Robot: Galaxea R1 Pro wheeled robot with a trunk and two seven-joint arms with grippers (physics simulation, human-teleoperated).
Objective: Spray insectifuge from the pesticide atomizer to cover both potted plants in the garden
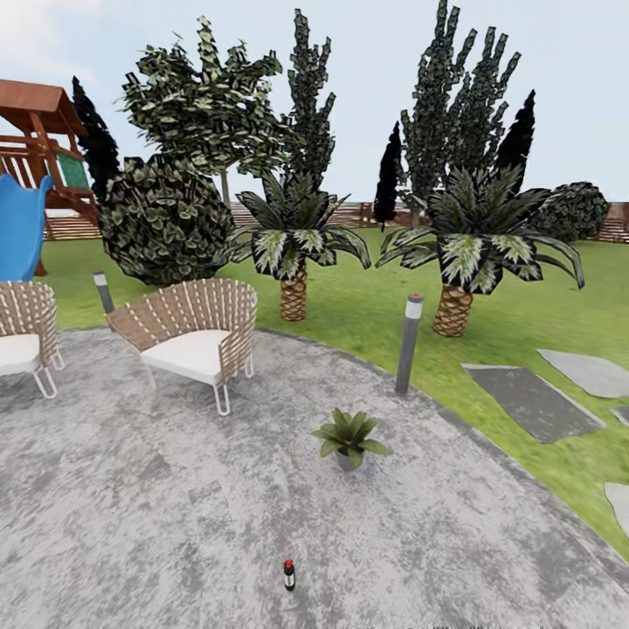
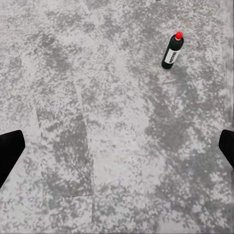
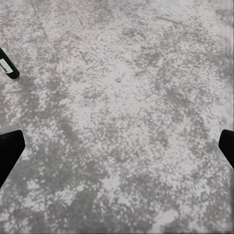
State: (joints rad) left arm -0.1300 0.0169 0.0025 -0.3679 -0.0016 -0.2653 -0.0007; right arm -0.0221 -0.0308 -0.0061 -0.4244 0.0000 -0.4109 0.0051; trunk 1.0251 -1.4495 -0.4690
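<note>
Spray bottle [image 1: 289,575] stands upright on the stone patio [image 1: 131,489], ahead of the left tool [image 2: 117,146], apart from it. Looks light, rigid, slick, easily tipped; best gripped mid-body at the label. Both arms point down at the paving. Left tool spread wide, empty; right tool [image 3: 117,146] likewise. Potted plant [image 1: 348,437] beyond.

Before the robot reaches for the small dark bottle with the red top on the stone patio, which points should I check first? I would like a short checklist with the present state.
1. Small dark bottle with white label and red top stands upright on the mottled grey stone patio: ok.
2. Left gripper open, nothing between fingers: ok.
3. Right gripper open: ok.
4. Bottle lies between the fingers: not ok, it is off to one side.
5. Low green potted plant in view: ok.
6. Second potted plant located: cannot tell.
</note>
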